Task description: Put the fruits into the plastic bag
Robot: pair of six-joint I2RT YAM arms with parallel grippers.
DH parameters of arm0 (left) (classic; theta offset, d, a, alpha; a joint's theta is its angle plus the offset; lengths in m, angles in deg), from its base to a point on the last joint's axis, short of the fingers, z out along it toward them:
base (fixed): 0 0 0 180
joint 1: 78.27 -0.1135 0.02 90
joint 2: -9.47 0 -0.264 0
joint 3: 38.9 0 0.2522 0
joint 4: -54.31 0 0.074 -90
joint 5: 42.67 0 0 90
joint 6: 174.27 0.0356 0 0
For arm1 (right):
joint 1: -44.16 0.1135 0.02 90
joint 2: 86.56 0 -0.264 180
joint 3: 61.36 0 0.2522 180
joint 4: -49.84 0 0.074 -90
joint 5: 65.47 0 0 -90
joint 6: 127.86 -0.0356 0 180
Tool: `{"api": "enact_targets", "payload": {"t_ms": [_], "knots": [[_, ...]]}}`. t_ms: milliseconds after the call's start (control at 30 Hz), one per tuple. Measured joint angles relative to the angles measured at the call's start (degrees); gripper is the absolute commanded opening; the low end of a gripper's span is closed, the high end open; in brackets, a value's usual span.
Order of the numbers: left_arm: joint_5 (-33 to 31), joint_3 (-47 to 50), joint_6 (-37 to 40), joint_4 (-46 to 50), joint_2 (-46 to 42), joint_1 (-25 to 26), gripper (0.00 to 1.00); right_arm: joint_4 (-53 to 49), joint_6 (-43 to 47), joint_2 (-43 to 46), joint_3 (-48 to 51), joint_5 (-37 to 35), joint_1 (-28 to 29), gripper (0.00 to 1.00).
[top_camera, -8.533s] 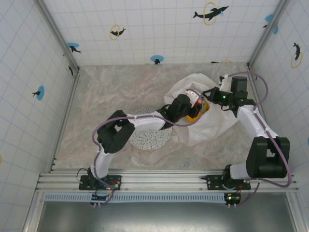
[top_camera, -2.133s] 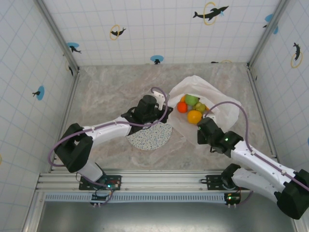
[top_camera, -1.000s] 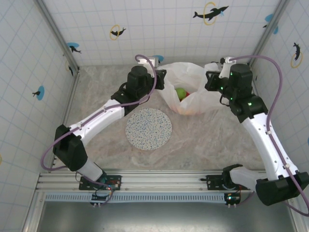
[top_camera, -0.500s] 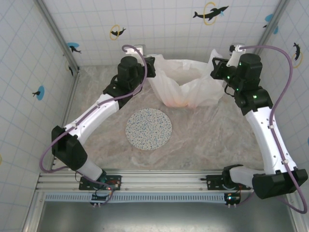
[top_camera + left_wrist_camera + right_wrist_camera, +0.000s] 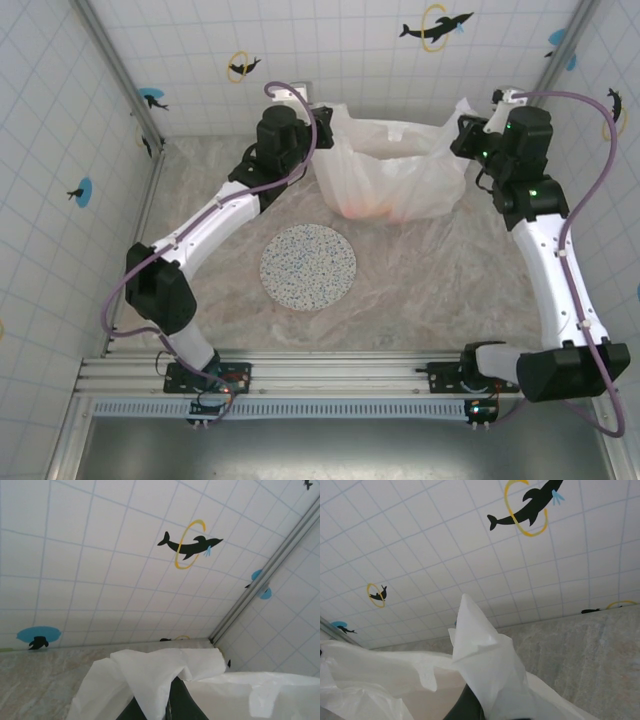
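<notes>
Plastic bag (image 5: 390, 175) hangs stretched between both hands near far edge of surface — white, thin, crinkly, top sagging. Left hand (image 5: 322, 118) clamped on its left handle, right hand (image 5: 462, 128) pinching right handle. Fruits (image 5: 375, 208) inside — orange-red glow through bag's bottom.

Plastic bag (image 5: 390, 175): far centre of worktop (image 5: 440, 290), strung between left gripper (image 5: 322, 122) at its left top corner and right gripper (image 5: 463, 135) at its right. Fruits (image 5: 375, 208): inside bag, at bottom. Plate (image 5: 308, 267): on worktop, before bag, leftward, apart.
</notes>
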Motion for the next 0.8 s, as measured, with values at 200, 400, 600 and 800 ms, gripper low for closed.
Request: {"api": "enact_targets", "payload": {"t_ms": [200, 400, 600, 800], "knots": [[0.72, -4.26, 0.42, 2.29, 0.26, -0.85, 0.00, -0.42, -0.04, -0.33, -0.09, 2.56, -3.58, 0.00], [1.07, -6.08, 1.49, 2.25, 0.22, -0.90, 0.00, -1.46, -0.50, -0.33, -2.93, 4.07, -5.49, 0.00], [1.14, -7.48, 1.68, 2.95, 1.33, -0.90, 0.00, -0.59, -2.01, -0.44, -3.54, 6.29, -5.70, 0.00], [1.11, -10.38, 1.70, 3.39, 5.95, -0.90, 0.00, 1.55, -3.19, -0.85, 0.22, 8.02, -5.64, 0.00]]}}
